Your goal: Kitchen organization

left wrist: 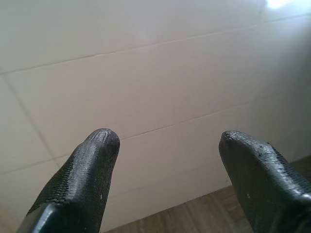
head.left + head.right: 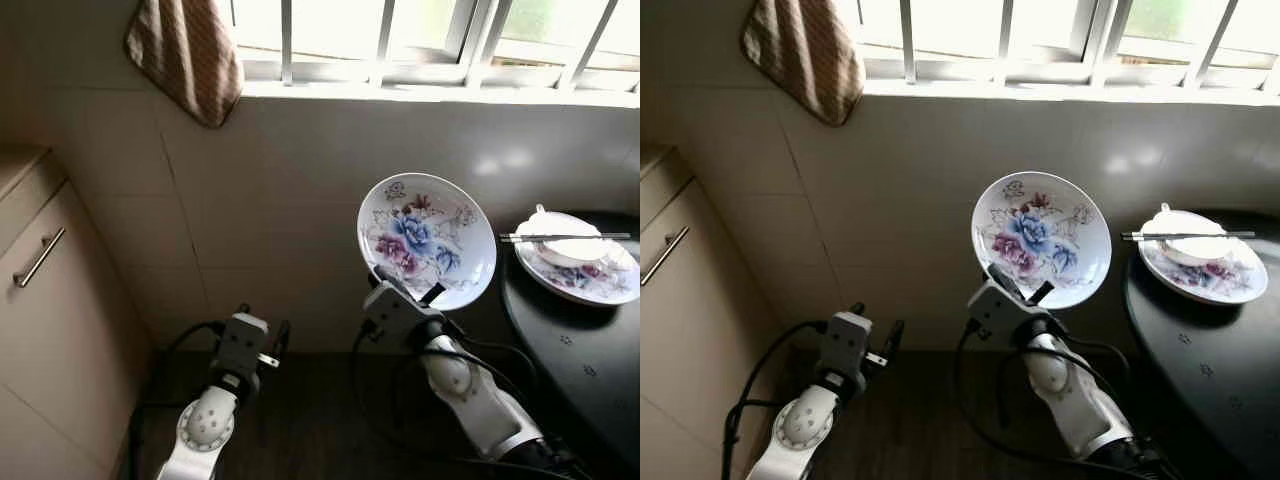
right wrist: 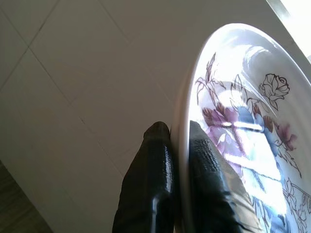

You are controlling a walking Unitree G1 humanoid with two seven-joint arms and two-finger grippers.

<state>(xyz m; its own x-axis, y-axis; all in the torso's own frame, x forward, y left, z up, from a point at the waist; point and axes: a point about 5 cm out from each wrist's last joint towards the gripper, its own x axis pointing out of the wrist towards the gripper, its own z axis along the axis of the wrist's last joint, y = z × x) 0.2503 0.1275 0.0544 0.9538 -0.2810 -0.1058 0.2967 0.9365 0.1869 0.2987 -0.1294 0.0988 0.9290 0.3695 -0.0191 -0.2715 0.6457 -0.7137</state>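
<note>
Far left of the frame: we have a beige cabinet (image 2: 40, 300) with a metal bar handle (image 2: 40, 257). Upper left, a striped brown cloth (image 2: 188, 55) hangs down beside the window over the tiled wall (image 2: 290, 190).

Lower left: our left pincer (image 2: 262, 340) is held low in front of the wall tiles, fingers (image 1: 80, 179) spread apart, nothing between them. Dark wood floor (image 2: 320, 420) under it, black cables looping beside the arm.

Centre: our right pincer (image 2: 405, 290) is clamped on the lower rim of the floral plate (image 2: 428, 238), one finger on the back, one on the painted face. Plate is up in the air, tilted nearly upright, face toward the camera, blue and purple flowers on white. It sits in front of the wall, just below the window sill (image 2: 430, 92); barred window (image 2: 420, 35) along the top of the frame.

Right edge: dark round table (image 2: 580, 370). On it, a second floral plate (image 2: 580, 270) with a white bowl (image 2: 565, 240) on top and chopsticks (image 2: 565, 237) laid across the bowl. The held plate is left of the table edge, apart from that stack.
</note>
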